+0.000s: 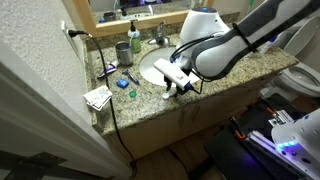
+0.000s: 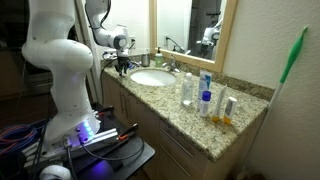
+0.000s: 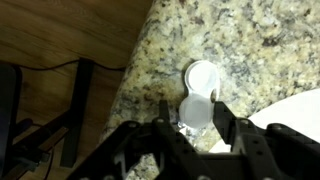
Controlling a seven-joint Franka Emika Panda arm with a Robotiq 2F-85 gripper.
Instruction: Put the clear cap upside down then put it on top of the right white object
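Wrist view: the pincer (image 3: 197,120) stands narrowed around the clear cap (image 3: 195,108), with fingers at 9 and 3 o'clock of it; whether they grip it cannot be told. The cap sits on the granite bench (image 3: 225,35), the small round white piece (image 3: 203,75) just beside it at 12 o'clock, the sink rim (image 3: 300,108) at 3 o'clock.

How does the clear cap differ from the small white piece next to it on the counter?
The clear cap is translucent; the white piece is opaque. The cap sits between the fingers of the hand; the white piece looks joined to it, beyond them. Both are small, rounded and on the granite counter.
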